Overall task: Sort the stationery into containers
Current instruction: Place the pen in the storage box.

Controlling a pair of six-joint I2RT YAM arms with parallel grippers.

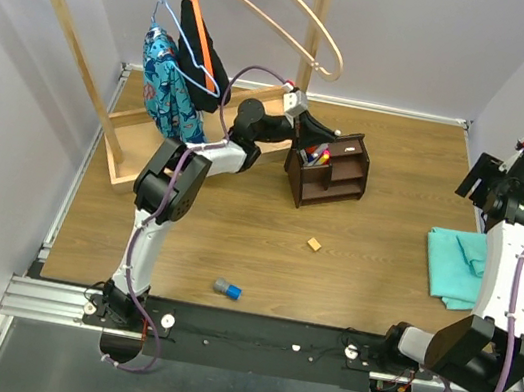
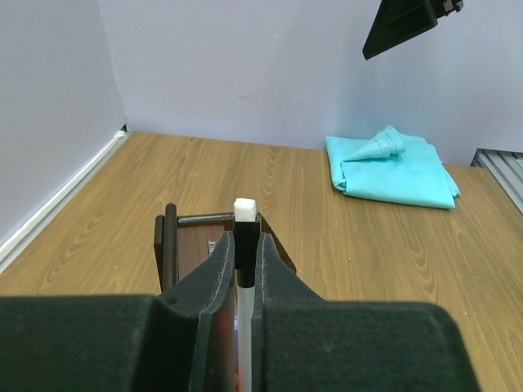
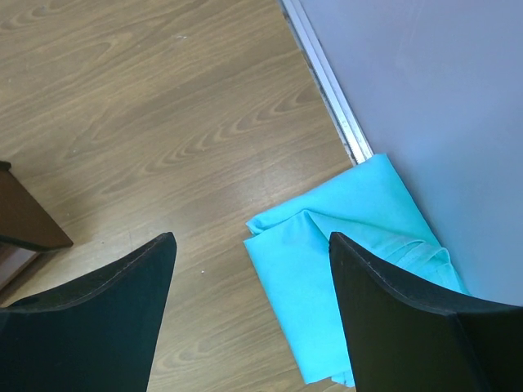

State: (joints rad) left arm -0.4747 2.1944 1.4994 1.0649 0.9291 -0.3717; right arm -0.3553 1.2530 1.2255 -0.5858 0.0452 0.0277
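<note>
The dark brown organiser (image 1: 339,174) stands at the table's back middle with several markers (image 1: 318,153) in its left compartment. My left gripper (image 1: 312,129) hovers just above that compartment, shut on a thin white marker with a black cap (image 2: 246,230). The marker stands upright between my fingers, and the organiser (image 2: 184,245) shows below them. A tiny tan cube (image 1: 314,245) lies mid-table. A grey-blue cylinder (image 1: 227,289) lies near the front edge. My right gripper (image 1: 481,177) is open and empty, high at the right over the cloth (image 3: 359,237).
A folded teal cloth (image 1: 458,266) lies at the right edge. A pale wooden clothes rack (image 1: 84,53) with hangers and hanging garments stands at the back left, close behind my left arm. The organiser's corner (image 3: 20,220) shows at the left of the right wrist view.
</note>
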